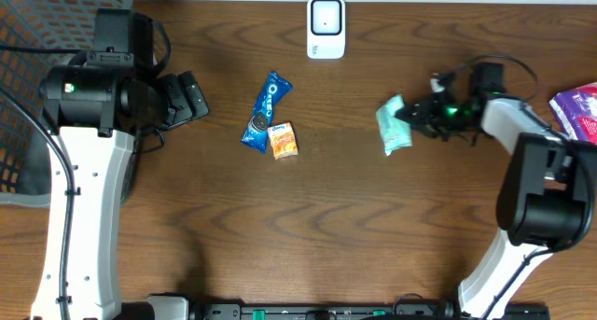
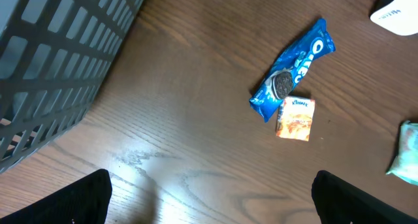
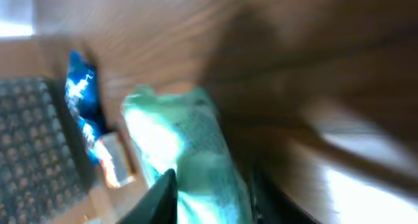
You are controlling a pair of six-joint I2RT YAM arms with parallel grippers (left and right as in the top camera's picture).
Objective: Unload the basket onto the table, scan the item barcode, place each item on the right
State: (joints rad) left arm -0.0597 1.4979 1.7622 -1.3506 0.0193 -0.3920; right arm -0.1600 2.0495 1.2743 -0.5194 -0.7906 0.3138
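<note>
Seen from overhead, the desk (image 1: 373, 245) is dark wood with a clear grain, and it carries one scanner, four snack packs and one basket.

The scanner (image 1: 326, 26) is a white, rounded plastic block at the 12 o'clock edge. The Oreo pack (image 1: 266, 111) is a long, glossy blue foil wrapper lying aslant just at 11 o'clock of the middle. A small, square orange packet (image 1: 284, 140) touches its lower end at 5 o'clock. The pouch (image 1: 394, 124), mint green, soft and crinkled, lies at 2 o'clock of the middle. One purple pack (image 1: 580, 110) is cut off by the 3 o'clock edge. The basket (image 1: 37, 40) is grey plastic mesh with square holes, at 10 o'clock.

There are two white arms with black heads. The left pincer (image 1: 191, 98) stands at 9 o'clock of the Oreo pack, well apart from it, its jaws wide with nothing between them. The right pincer (image 1: 415, 115) meets the pouch from the 3 o'clock side. In the right wrist view the pouch fills the gap between the two dark fingers (image 3: 163, 198), but the picture is smeared, so I cannot tell whether they clamp it or stand loose around it.
</note>
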